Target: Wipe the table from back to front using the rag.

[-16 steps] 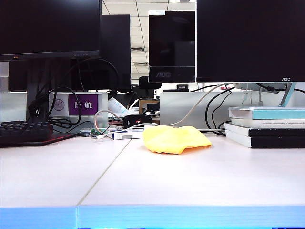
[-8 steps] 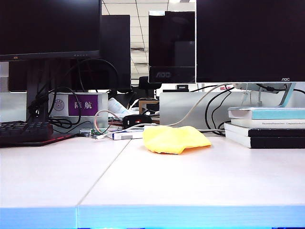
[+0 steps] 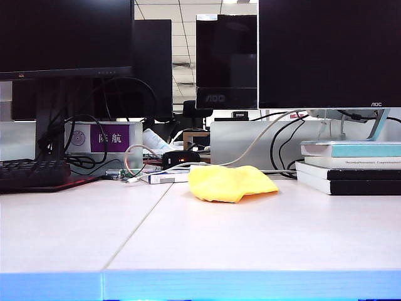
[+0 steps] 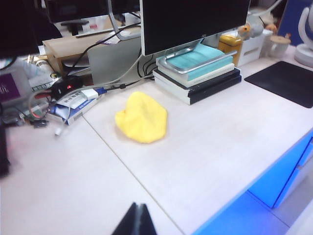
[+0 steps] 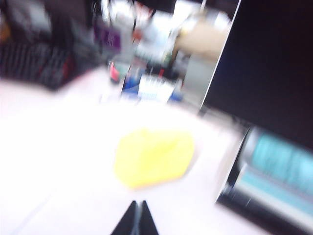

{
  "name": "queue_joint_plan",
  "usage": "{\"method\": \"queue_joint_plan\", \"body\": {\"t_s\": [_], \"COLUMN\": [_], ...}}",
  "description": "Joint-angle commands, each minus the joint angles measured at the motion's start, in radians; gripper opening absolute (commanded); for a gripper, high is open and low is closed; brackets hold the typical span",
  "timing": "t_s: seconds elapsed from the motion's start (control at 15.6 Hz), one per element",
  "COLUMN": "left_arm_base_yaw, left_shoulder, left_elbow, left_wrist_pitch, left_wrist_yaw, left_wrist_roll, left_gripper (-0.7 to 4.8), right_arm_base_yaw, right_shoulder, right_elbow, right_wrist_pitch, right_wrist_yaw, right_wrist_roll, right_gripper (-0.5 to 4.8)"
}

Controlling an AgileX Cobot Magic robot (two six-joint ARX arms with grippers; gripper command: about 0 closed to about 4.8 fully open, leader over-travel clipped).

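Two grippers hang above the table [image 4: 205,147], both with jaws pressed together and holding nothing: the left gripper [image 4: 138,219] and the right gripper [image 5: 137,215]. The rag [image 4: 142,117] lies ahead of both jaw tips, well apart from them, near the back by the books [image 4: 198,78]. I judge the step is the approach; next, one gripper must open and descend on it. It is bright yellow, soft and bunched.

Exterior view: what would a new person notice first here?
The bright yellow rag lies crumpled at the back of the pale table, beside stacked books. Big dark monitors stand behind. Both grippers, left and right, are shut, apart from the rag.
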Motion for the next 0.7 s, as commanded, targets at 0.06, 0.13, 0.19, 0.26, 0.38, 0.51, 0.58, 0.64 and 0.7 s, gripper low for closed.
{"method": "queue_joint_plan", "body": {"t_s": [0.06, 0.13, 0.19, 0.26, 0.38, 0.51, 0.58, 0.64, 0.7], "left_arm_base_yaw": [0.0, 0.0, 0.0, 0.0, 0.0, 0.0, 0.0, 0.0, 0.0], "left_shoulder": [-0.129, -0.155, -0.174, -0.169, -0.16, -0.159, -0.159, -0.159, -0.16], "left_elbow": [-0.204, -0.266, -0.363, -0.48, -0.633, -0.716, -0.771, -0.802, -0.837], "left_wrist_pitch": [0.162, 0.221, 0.328, 0.47, 0.647, 0.73, 0.77, 0.792, 0.813], "left_wrist_yaw": [0.007, 0.007, 0.006, 0.007, 0.004, 0.003, 0.003, 0.003, 0.004], "left_wrist_roll": [-0.053, -0.076, -0.087, -0.087, -0.082, -0.082, -0.082, -0.082, -0.082], "left_gripper": [-0.04, -0.05, -0.05, -0.05, -0.05, -0.05, -0.05, -0.04, -0.05], "right_arm_base_yaw": [0.0, 0.0, 0.0, 0.0, 0.0, 0.0, 0.0, 0.0, 0.001], "right_shoulder": [-0.18, -0.256, -0.362, -0.501, -0.672, -0.761, -0.822, -0.855, -0.885], "right_elbow": [-0.273, -0.387, -0.546, -0.753, -0.985, -1.094, -1.16, -1.194, -1.223], "right_wrist_pitch": [0.196, 0.268, 0.371, 0.491, 0.528, 0.529, 0.524, 0.523, 0.523], "right_wrist_yaw": [0.0, 0.001, 0.008, 0.008, 0.048, 0.06, 0.064, 0.063, 0.06], "right_wrist_roll": [0.005, 0.005, 0.005, 0.013, 0.016, 0.016, 0.018, 0.019, 0.022], "right_gripper": [-0.01, -0.01, -0.01, -0.01, -0.01, 0.0, 0.03, 0.08, 0.09]}}
